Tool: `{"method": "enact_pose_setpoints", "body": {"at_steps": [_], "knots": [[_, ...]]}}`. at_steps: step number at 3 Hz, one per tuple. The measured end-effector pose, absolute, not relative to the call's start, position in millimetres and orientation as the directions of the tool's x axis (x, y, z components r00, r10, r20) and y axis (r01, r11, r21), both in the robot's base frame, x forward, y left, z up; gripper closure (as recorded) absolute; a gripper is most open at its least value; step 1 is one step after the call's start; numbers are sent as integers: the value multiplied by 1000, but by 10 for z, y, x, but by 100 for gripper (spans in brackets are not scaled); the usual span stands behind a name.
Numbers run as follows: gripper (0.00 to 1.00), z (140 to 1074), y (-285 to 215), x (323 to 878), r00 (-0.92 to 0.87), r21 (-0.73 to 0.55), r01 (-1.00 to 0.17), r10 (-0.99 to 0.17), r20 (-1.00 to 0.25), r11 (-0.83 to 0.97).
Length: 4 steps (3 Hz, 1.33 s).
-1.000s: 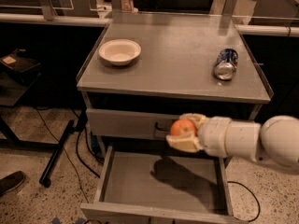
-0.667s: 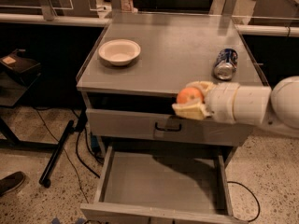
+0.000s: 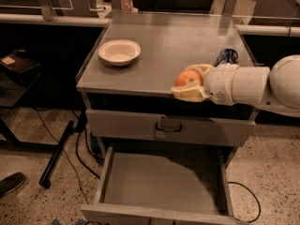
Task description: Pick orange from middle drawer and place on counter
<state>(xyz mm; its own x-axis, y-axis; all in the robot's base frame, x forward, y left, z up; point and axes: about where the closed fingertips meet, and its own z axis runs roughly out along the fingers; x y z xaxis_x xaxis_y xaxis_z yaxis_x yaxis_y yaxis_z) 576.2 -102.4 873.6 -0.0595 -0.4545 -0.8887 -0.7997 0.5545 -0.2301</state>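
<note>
Cream two-finger tool (image 3: pixel 186 82), grasping the small round orange fruit (image 3: pixel 187 77), hangs at the flat grey metal table's (image 3: pixel 178 36) front lip; bare tabletop lies toward 11 o'clock.

orange (image 3: pixel 188 77): small, round, smooth; clamped in hand (image 3: pixel 186 82) over front edge of worktop (image 3: pixel 178 41).
middle drawer (image 3: pixel 161 184): grey metal, pulled open, plain flat floor.
worktop: flat, grey, rectangular.
</note>
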Motion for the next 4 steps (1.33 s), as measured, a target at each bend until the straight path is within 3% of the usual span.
{"method": "enact_pose_setpoints", "body": {"at_steps": [4], "knots": [[100,8677,-34,6653,5,-162,-925,-416,-909,343]]}}
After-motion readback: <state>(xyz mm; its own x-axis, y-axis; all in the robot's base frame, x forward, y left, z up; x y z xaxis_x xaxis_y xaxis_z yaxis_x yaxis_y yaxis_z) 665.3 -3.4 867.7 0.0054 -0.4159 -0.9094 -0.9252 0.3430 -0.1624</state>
